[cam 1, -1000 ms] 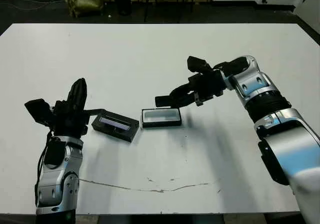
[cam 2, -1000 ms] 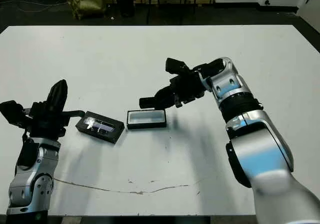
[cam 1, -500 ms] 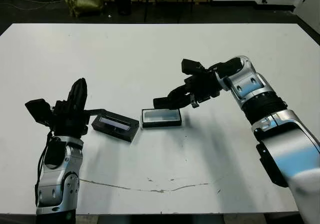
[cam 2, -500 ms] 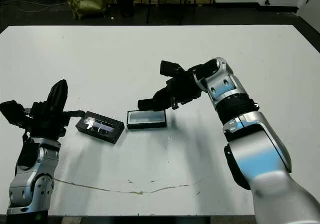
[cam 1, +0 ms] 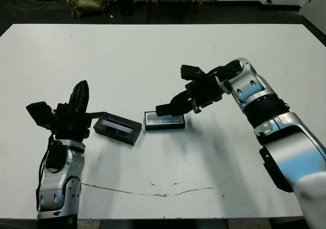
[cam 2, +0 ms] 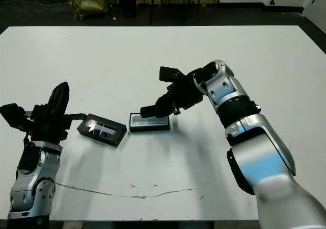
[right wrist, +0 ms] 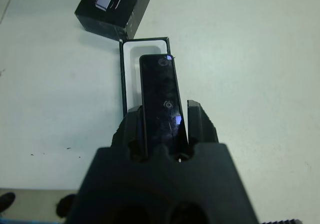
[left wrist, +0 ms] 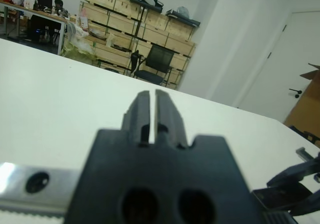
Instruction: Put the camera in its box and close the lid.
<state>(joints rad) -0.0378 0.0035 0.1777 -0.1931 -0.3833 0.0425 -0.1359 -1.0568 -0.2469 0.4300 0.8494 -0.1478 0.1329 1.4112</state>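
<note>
The right gripper (right wrist: 165, 115) gripped the camera (right wrist: 161, 97) just above the box (cam 1: 164, 121), needing only lowering in; the left gripper (left wrist: 149, 115) idled, nearly shut, with the lid (cam 1: 117, 129) waiting.

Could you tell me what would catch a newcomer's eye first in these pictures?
Most striking is the right hand near the table's middle, holding the slim black camera just over the open white-lined box. Beside the box, toward the robot's left, lies the black lid with its glossy strip. The left hand stands raised near the lid, fingers together and empty.
</note>
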